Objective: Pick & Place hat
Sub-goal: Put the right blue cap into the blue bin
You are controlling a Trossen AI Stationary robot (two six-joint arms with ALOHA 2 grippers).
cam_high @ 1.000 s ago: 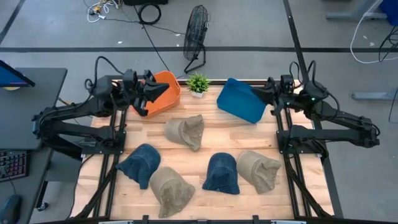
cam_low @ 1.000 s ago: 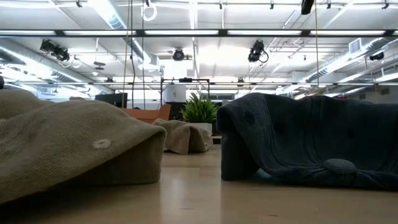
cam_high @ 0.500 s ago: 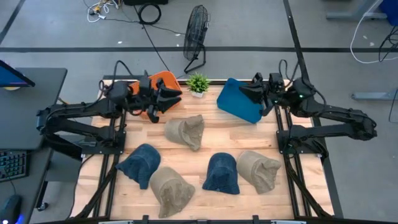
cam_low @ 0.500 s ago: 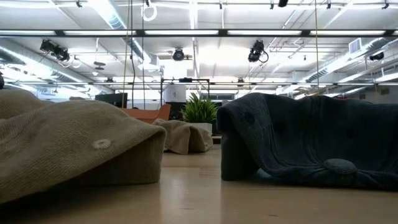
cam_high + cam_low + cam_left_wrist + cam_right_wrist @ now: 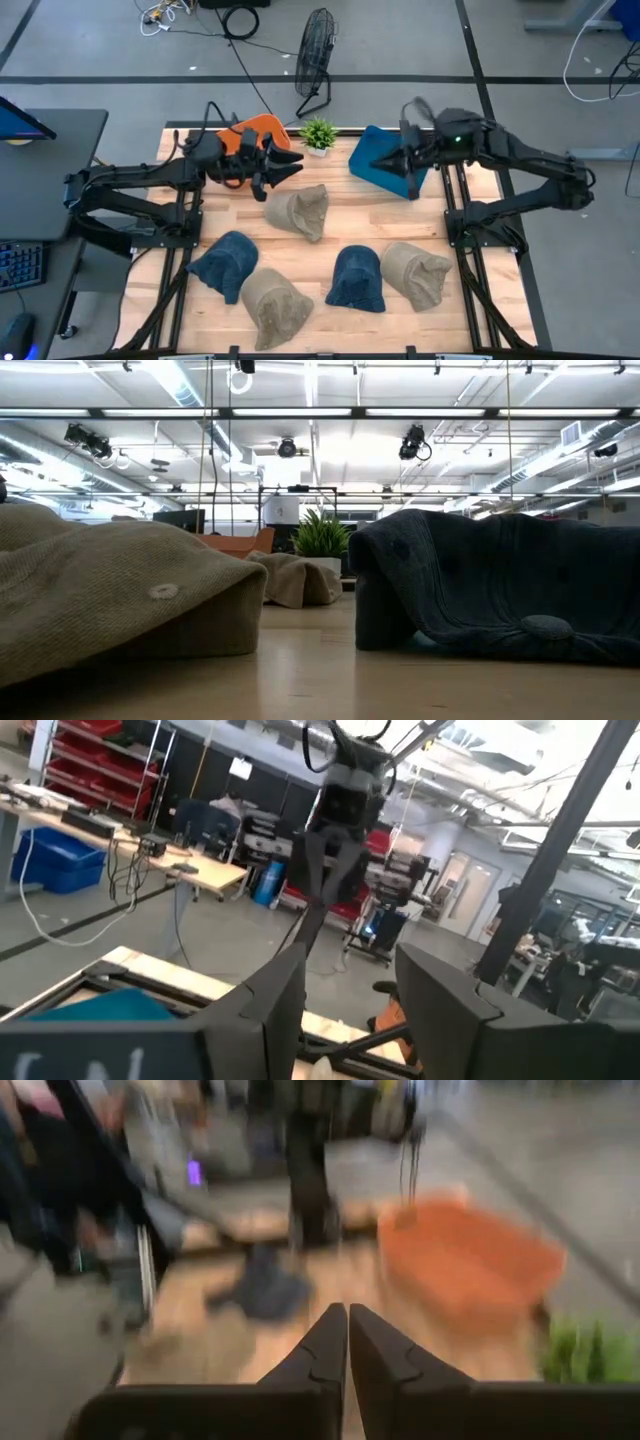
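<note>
Several hats lie crown-up on the wooden table (image 5: pixel 340 225): a tan hat (image 5: pixel 298 210) in the middle, a dark blue hat (image 5: pixel 225 262) and a tan hat (image 5: pixel 275 303) at the near left, another blue hat (image 5: pixel 357 278) and a tan hat (image 5: pixel 417 272) at the near right. My left gripper (image 5: pixel 285 165) hangs open in the air just beyond the middle tan hat, its fingers (image 5: pixel 270 1000) apart and empty. My right gripper (image 5: pixel 375 163) is shut and empty, over the near left edge of the blue bin (image 5: pixel 395 150).
An orange bin (image 5: pixel 262 130) stands at the far left, partly under my left arm. A small potted plant (image 5: pixel 318 133) stands between the two bins. A floor fan (image 5: pixel 315 55) is beyond the far edge. In the low view a tan hat (image 5: pixel 120 600) and a blue hat (image 5: pixel 500 580) fill the foreground.
My left gripper has left the orange bin, moved toward the table's right and near side to the middle tan hat, and opened. My right gripper has swung toward the table's left, over the blue bin, staying shut. No hat has moved.
</note>
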